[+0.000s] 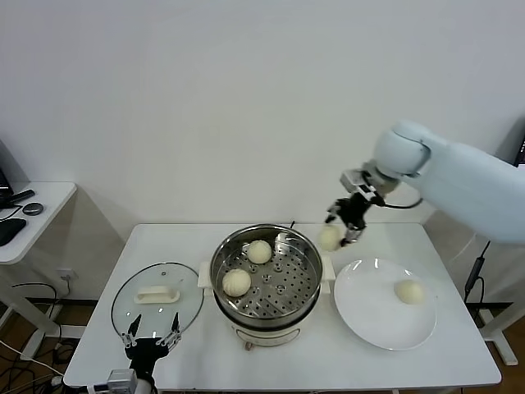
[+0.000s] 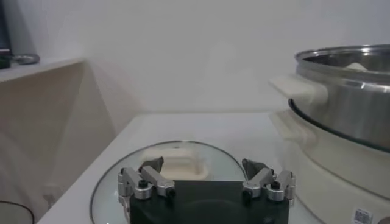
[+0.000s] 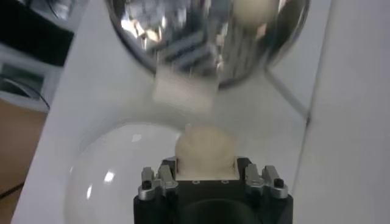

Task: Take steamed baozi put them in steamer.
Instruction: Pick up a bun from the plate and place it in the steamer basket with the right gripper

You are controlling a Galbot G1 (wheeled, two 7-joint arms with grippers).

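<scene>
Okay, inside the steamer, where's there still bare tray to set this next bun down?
The steamer holds two baozi, one at the back and one at front left. The right half of its perforated tray, toward the plate, is bare. The right gripper carries a bun just outside that rim. The left side is crowded.

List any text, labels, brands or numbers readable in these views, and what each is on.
No text can be read anywhere.
One small white sticker with dark print sits on the steamer base at the corner of the left wrist view; too small and blurred to read.
Plate, glass lid and buns show no markings.
</scene>
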